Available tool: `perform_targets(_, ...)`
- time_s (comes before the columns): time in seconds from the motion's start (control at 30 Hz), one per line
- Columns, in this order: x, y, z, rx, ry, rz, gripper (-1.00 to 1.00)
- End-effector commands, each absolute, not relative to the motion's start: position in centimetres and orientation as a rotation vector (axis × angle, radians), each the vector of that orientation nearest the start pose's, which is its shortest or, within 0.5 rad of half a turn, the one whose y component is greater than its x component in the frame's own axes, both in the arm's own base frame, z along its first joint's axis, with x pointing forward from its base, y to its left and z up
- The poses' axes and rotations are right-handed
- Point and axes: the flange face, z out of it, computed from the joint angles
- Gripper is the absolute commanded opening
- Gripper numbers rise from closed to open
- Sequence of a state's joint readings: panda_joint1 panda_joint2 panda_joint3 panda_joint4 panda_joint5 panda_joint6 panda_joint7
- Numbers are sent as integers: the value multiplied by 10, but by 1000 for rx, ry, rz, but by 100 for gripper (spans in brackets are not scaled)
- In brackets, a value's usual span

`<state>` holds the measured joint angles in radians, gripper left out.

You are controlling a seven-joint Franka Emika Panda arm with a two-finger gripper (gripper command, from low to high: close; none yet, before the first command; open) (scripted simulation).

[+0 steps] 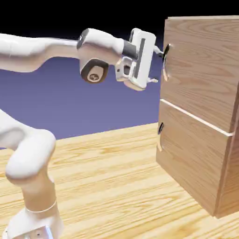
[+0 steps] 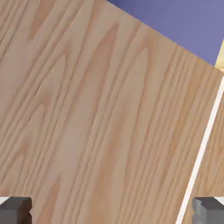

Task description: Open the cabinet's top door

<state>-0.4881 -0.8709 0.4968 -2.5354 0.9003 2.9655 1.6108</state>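
Note:
The cabinet (image 1: 224,154) stands at the exterior view's right, a tall wood-grain box with two stacked panels. The top door (image 1: 198,74) lies flush and carries a long dark curved handle (image 1: 165,63) at its near edge. My gripper (image 1: 156,66) hovers just left of that handle, open, one finger above and one below, with nothing between them. In the hand view the top door (image 2: 96,113) fills the picture, and both grey fingertips (image 2: 15,211) sit far apart at the bottom corners. The handle does not show there.
A thin pale seam (image 1: 196,119) splits the top door from the lower panel (image 1: 191,158), which has a small dark handle (image 1: 160,127). The same seam (image 2: 201,148) runs down the hand view's right. The wooden table (image 1: 112,177) spreads below the arm.

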Motion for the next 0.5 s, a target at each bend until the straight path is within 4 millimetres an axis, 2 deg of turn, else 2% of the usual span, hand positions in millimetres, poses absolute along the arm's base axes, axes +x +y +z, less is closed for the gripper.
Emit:
perform_targets(0.0, 351, 19, 658, -748, 1760, -720, 0)
perform_targets(0.23, 346, 61, 682, -324, 1715, -455, 0)
perform_targets(0.47, 359, 110, 680, 14, 1632, -150, 0)
